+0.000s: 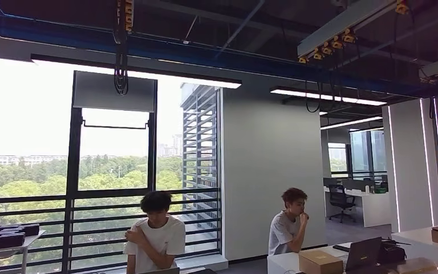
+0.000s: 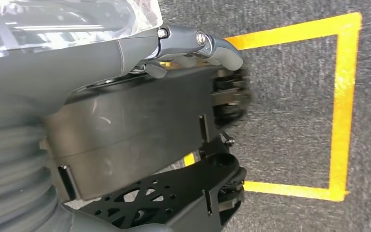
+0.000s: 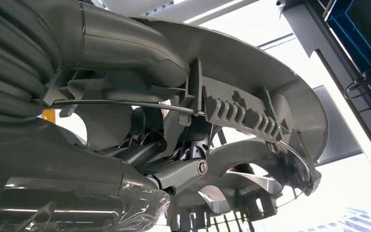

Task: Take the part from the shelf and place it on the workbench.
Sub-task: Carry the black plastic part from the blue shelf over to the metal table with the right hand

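In the right wrist view my right hand (image 3: pixel 176 171) grips a large grey plastic part (image 3: pixel 251 72). The part is curved, with ribs and a toothed ridge, and it arches over the fingers against a bright window and ceiling. My left hand (image 2: pixel 198 48) hangs beside my body above the floor in the left wrist view. Its thumb (image 2: pixel 222 50) is stretched out and nothing lies in the hand.
Two people (image 1: pixel 155 234) (image 1: pixel 288 225) are ahead at desks by tall windows. A white desk (image 1: pixel 285 262) at the right carries cardboard boxes (image 1: pixel 320 261) and a laptop (image 1: pixel 364 254). A small table (image 1: pixel 11 245) at the left holds black items. Yellow tape (image 2: pixel 340 111) marks a square on the grey carpet.
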